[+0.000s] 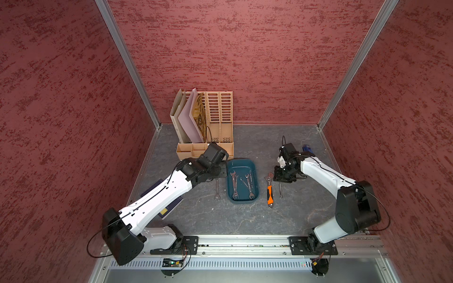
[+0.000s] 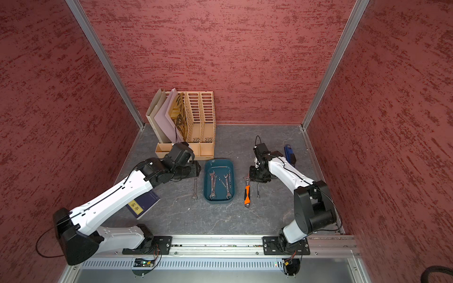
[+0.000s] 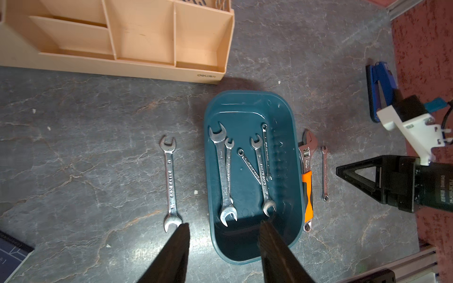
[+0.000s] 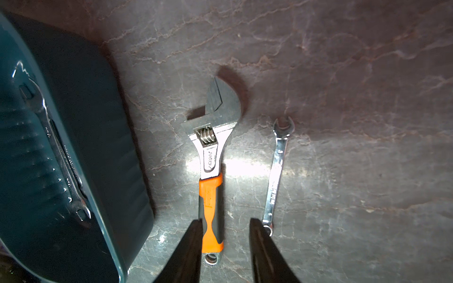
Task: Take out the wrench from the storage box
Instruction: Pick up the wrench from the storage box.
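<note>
The dark teal storage box (image 1: 242,197) (image 2: 219,199) sits mid-table with several steel wrenches (image 3: 223,171) lying lengthwise in it. My left gripper (image 3: 223,223) hovers open over the box's left rim, one finger over the table and the other over the box's inside, holding nothing. Just left of the box a wrench (image 1: 217,188) lies on the table. Right of the box lie an orange-handled adjustable wrench (image 4: 210,196) and a thin small wrench (image 4: 275,176). My right gripper (image 4: 226,220) is open above the end of the orange handle, gripping nothing.
A tall beige slotted file organizer (image 1: 215,117) with folders stands behind the box, close to my left wrist. A blue object (image 2: 289,154) lies at the far right by the wall. A dark book (image 2: 142,203) lies under my left arm. Red walls enclose the table.
</note>
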Robot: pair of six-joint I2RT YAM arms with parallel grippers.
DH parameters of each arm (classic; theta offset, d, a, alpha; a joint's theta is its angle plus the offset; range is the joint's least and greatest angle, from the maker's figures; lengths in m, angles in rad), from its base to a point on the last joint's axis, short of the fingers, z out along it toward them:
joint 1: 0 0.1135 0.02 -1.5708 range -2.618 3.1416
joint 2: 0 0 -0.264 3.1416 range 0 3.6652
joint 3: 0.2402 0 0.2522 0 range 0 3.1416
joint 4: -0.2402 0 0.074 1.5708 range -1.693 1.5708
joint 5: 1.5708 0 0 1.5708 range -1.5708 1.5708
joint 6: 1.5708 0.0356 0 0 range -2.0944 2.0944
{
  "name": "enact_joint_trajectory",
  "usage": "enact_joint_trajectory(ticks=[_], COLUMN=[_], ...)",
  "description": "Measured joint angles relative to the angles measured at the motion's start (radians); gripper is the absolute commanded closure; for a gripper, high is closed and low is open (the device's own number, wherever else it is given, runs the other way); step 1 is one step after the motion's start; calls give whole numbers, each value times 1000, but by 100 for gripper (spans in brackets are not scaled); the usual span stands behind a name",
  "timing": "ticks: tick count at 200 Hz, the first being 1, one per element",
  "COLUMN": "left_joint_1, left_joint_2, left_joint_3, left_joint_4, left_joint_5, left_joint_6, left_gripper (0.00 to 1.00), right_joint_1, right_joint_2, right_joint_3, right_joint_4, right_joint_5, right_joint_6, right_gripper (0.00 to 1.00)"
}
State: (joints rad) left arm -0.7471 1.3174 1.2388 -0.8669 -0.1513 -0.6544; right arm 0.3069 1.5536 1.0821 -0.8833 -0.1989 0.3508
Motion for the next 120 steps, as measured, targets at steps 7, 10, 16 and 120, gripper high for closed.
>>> enact_joint_trajectory(ticks=[7,10,16,120], left_joint_1=[-18,-27,-40,-79], left_joint_2=[31,46,72,516], left_joint_3=[21,33,51,243], left_joint_4=[-4,-6,-10,-85], left_joint_5=[-8,-11,-16,0], left_joint_6=[-4,-5,-8,-82], left_gripper=[51,51,51,50], right_joint_1=[1,2,3,21], right_joint_2=[-1,-1,-2,-20], right_joint_3=[0,0,0,-14], right_joint_4=[0,0,0,17], right_joint_5=[-2,-3,-5,-43], right_joint_6=[0,0,0,19], right_gripper=[64,64,63,64])
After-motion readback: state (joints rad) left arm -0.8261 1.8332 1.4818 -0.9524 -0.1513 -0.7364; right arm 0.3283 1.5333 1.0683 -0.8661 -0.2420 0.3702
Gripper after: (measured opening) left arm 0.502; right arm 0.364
